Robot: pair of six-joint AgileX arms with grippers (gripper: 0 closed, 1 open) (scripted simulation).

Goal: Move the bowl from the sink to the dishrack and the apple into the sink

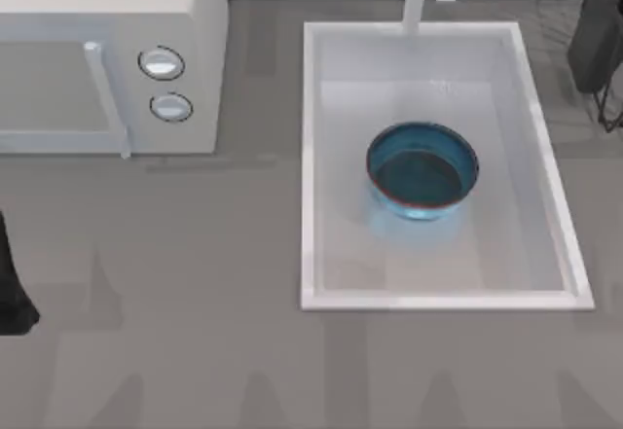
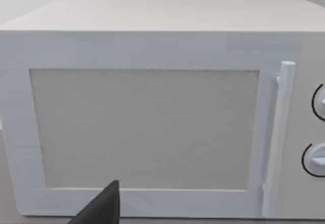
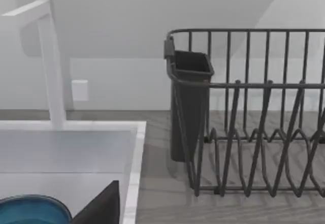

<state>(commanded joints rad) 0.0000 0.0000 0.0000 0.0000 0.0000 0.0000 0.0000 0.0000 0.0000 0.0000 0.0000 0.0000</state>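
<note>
A white box-shaped microwave (image 1: 112, 54) with two round knobs stands well left of the large white rectangular sink (image 1: 310, 157); the left arm's dark gripper (image 2: 99, 208) faces the microwave door, and whether its fingers are parted cannot be told; a round glossy blue bowl (image 1: 422, 170) with a thin red-orange rim sits upright inside the sink, near its middle; right of the sink stands the thin dark wire dishrack (image 3: 254, 117); the right gripper (image 3: 101, 206) hangs over the sink's right edge, its opening likewise unclear.
</note>
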